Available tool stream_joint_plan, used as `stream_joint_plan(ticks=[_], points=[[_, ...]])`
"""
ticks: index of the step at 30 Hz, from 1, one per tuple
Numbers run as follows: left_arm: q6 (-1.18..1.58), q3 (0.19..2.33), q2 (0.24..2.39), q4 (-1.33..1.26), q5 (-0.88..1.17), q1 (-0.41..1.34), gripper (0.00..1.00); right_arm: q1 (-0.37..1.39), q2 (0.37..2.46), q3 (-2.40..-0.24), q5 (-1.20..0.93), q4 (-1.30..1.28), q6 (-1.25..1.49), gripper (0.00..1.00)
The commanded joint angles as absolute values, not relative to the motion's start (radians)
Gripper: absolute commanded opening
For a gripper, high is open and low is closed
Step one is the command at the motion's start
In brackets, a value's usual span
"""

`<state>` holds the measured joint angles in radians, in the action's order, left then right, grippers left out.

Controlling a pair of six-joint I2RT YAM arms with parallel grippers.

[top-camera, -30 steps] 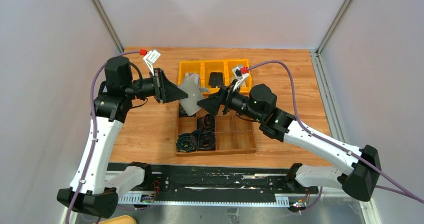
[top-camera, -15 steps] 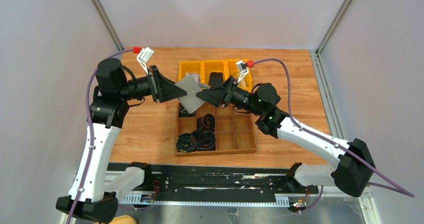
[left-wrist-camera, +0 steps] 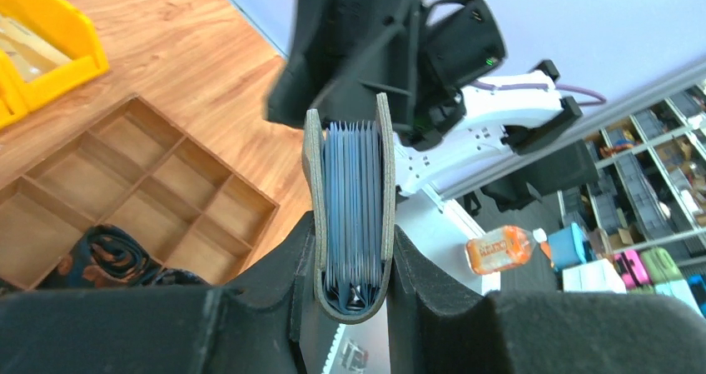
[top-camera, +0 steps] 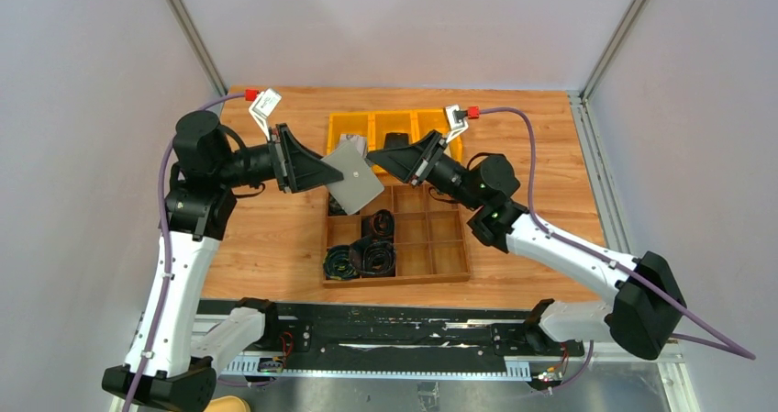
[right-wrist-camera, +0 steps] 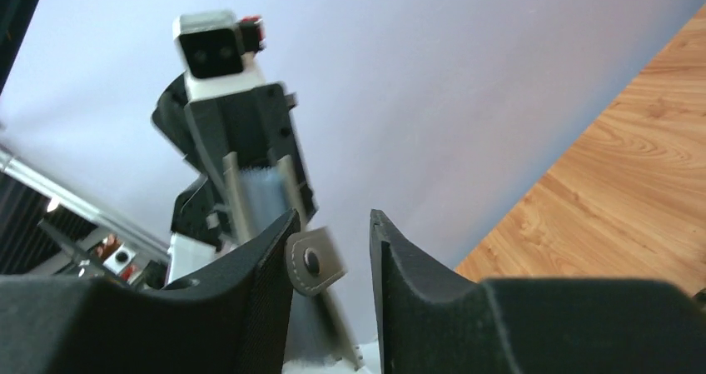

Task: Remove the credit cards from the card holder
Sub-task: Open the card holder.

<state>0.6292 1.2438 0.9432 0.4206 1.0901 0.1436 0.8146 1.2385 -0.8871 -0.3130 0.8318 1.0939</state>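
The grey card holder (top-camera: 354, 177) hangs in the air over the trays, with my left gripper (top-camera: 321, 169) shut on its left end. In the left wrist view the card holder (left-wrist-camera: 314, 191) stands edge-on between the jaws. It gapes a little and shows the bluish edges of several credit cards (left-wrist-camera: 354, 191) packed inside. My right gripper (top-camera: 372, 158) faces it from the right, at its far right corner. In the right wrist view my right gripper (right-wrist-camera: 333, 224) stands partly open around the holder's snap tab (right-wrist-camera: 315, 261). The tab rests against the left finger (right-wrist-camera: 266, 266), with a gap to the right one.
Below the holder lies a wooden compartment tray (top-camera: 431, 247) with coiled black cables (top-camera: 362, 251). Yellow bins (top-camera: 408, 121) stand behind it, one holding a black item (top-camera: 396, 144). Wall rails rise at both back corners of the wooden table (top-camera: 275, 238).
My right gripper has swung from the holder's near right edge up to its far right corner, and its jaws have narrowed around the tab. The left gripper has shifted the holder slightly.
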Motion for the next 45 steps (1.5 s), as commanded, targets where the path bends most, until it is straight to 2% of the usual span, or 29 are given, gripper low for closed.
stream_joint_plan(ticks=[1,4,8,9,13,14,17,20,22,30,34,38,45], points=[[0.668,1.249,0.9,0.382,1.194,0.153,0.0,0.79,1.281,-0.885,-0.24,0.885,1.153,0.38],[0.665,1.247,0.9,0.383,1.194,0.153,0.0,0.79,1.297,-0.901,-0.268,0.892,1.168,0.28],[0.656,1.243,0.906,0.388,1.175,0.153,0.01,0.794,1.287,-0.912,-0.293,0.811,1.143,0.02],[0.653,1.243,0.907,0.388,1.168,0.153,0.02,0.795,1.283,-0.916,-0.289,0.773,1.132,0.0],[0.639,1.244,0.906,0.39,1.154,0.153,0.07,0.795,1.273,-0.987,-0.305,0.596,1.044,0.0],[0.63,1.244,0.904,0.393,1.154,0.153,0.13,0.798,1.272,-1.017,-0.313,0.535,1.014,0.0],[0.604,1.239,0.897,0.41,1.143,0.153,0.23,0.808,1.275,-1.111,-0.327,0.374,0.924,0.0],[0.561,1.221,0.891,0.443,1.139,0.153,0.4,0.819,1.302,-1.221,-0.365,0.202,0.831,0.0],[0.513,1.223,0.89,0.496,1.14,0.153,0.45,0.82,1.317,-1.289,-0.398,0.114,0.779,0.0],[0.399,1.217,0.819,0.579,1.2,0.153,0.8,0.823,1.318,-1.448,-0.462,-0.122,0.618,0.0],[0.374,1.195,0.775,0.576,1.216,0.153,0.86,0.822,1.301,-1.462,-0.481,-0.153,0.583,0.0],[0.34,1.178,0.769,0.584,1.184,0.153,0.86,0.824,1.298,-1.478,-0.504,-0.179,0.562,0.0],[-0.017,1.197,0.782,0.783,1.11,0.153,0.89,0.829,1.302,-1.515,-0.592,-0.198,0.536,0.0]])
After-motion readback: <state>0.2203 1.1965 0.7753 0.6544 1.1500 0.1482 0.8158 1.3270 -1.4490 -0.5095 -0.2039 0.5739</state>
